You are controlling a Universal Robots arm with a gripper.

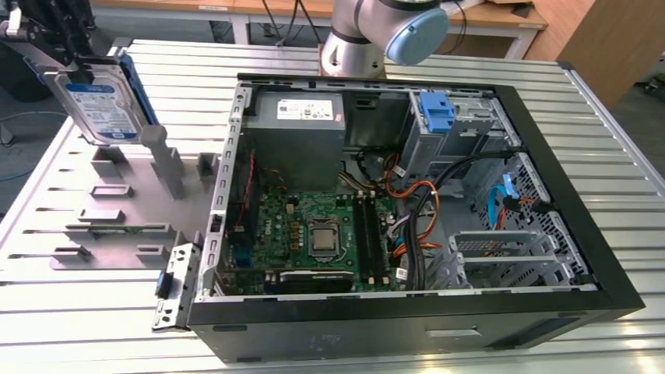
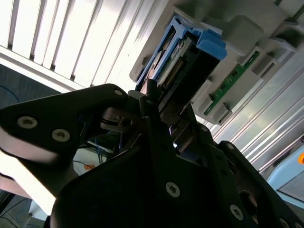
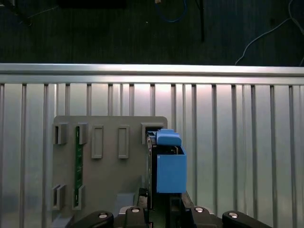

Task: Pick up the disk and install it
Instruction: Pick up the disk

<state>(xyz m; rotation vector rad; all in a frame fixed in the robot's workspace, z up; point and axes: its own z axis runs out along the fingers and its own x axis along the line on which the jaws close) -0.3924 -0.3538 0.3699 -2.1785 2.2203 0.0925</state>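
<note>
The disk (image 1: 101, 103), a silver drive with a white-and-blue label and blue carrier rails, hangs on edge above the grey fixture plate (image 1: 114, 222) at the exterior view's left. My gripper (image 1: 75, 64) is shut on its upper end. In the second wrist view the black fingers (image 2: 156, 118) clamp the disk (image 2: 187, 54) just over the fixture's slots. In the first wrist view the disk's blue rail (image 3: 169, 166) stands out from my gripper (image 3: 160, 203) over the plate's edge.
An open computer case (image 1: 582, 234) lies to the exterior view's right, with motherboard (image 1: 311, 234), grey power supply (image 1: 299, 113) and a blue bracket (image 1: 438, 111) in the drive bay. A green memory stick (image 3: 78, 164) stands in the fixture. The arm's base (image 1: 364, 39) rises behind the case.
</note>
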